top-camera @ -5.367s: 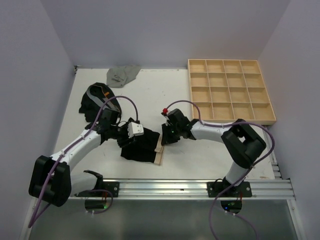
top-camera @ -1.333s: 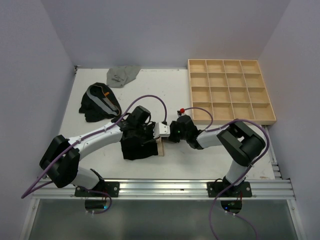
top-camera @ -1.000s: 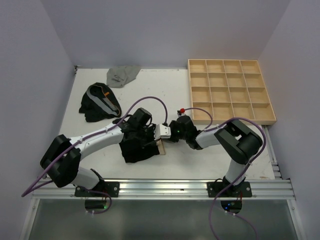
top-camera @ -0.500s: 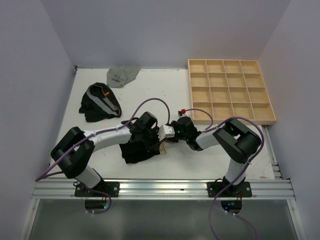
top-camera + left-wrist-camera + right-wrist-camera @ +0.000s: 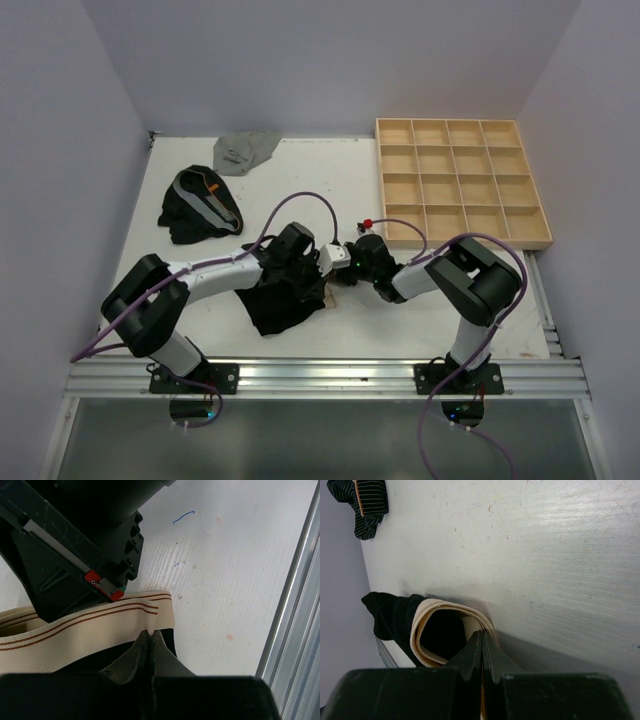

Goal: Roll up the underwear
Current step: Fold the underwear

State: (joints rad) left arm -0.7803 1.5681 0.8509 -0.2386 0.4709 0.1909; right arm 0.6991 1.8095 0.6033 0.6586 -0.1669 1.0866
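Black underwear [image 5: 285,305] with a tan waistband lies at the table's near middle. Both grippers meet at its right end. My left gripper [image 5: 326,279] is shut on the edge of the tan waistband [image 5: 90,630], which carries brown stripes; the fingertips [image 5: 150,632] pinch its lower rim. The right gripper [image 5: 339,274] is shut on the same waistband [image 5: 445,611], which curls here into an open loop with black cloth [image 5: 390,615] behind it. The right gripper's dark body [image 5: 75,550] fills the upper left of the left wrist view.
Another black pair of underwear with a grey band [image 5: 196,206] lies at the far left, also seen in the right wrist view [image 5: 366,500]. A grey pair [image 5: 246,150] sits at the back. The wooden grid tray [image 5: 548,236] stands at the back right. A metal rail [image 5: 330,375] runs along the near edge.
The left arm has swung right until its gripper meets the right one. The waistband end has lifted and curled, and the black cloth has bunched and shifted slightly toward the near edge.
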